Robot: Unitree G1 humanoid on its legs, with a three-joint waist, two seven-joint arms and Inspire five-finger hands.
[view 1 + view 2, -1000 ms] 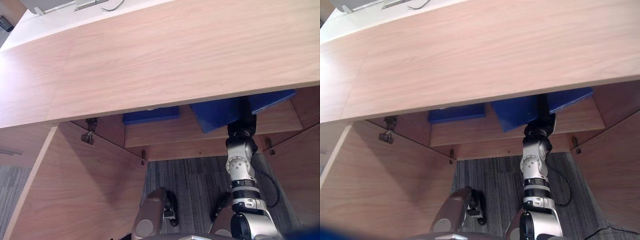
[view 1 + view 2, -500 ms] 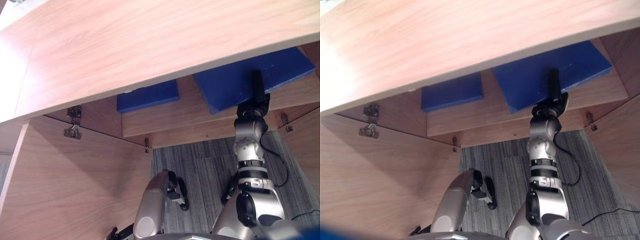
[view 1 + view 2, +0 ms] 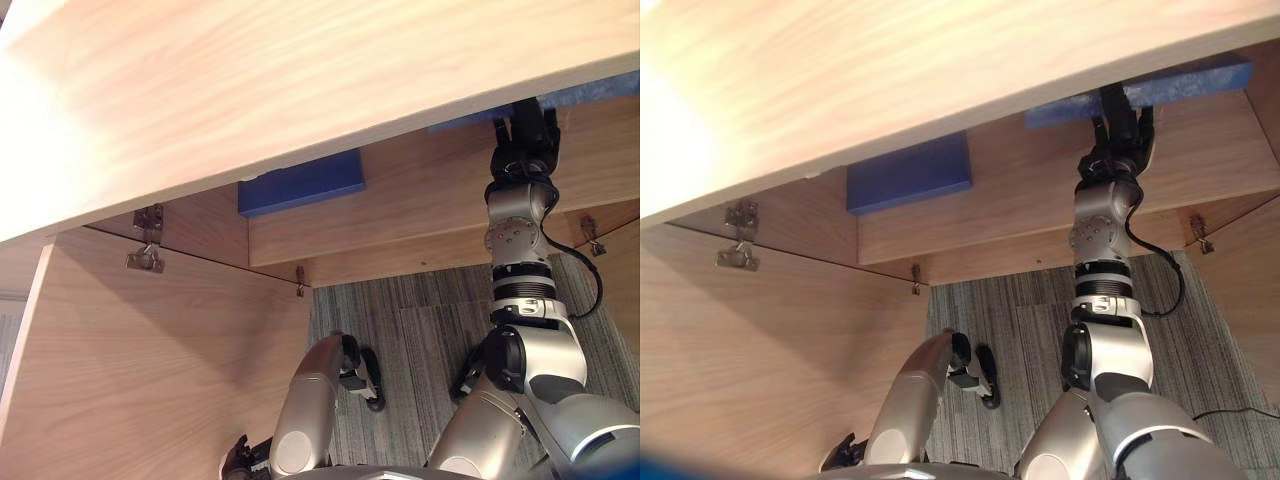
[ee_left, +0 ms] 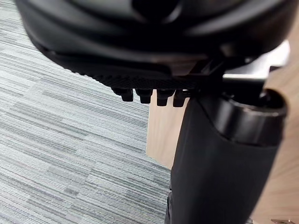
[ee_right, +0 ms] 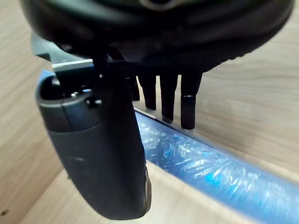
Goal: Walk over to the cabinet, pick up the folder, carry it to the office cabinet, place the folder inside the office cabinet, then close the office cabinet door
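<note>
Folder (image 3: 1188,78) (blue) on shelf (image 3: 1020,195), right hand (image 3: 1118,135) touching

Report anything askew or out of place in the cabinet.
Nothing stands out. The folder lies flat on the shelf, with the right robot hand, fingers straight, at its edge. A second blue folder lies flat farther left.

Two blue folders (image 3: 300,183), one wooden cabinet (image 3: 250,90), two open cabinet doors (image 3: 150,370), two robot hands (image 3: 522,140).

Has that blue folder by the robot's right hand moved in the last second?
Yes: the folder slid farther back on the shelf, away from its front edge.
</note>
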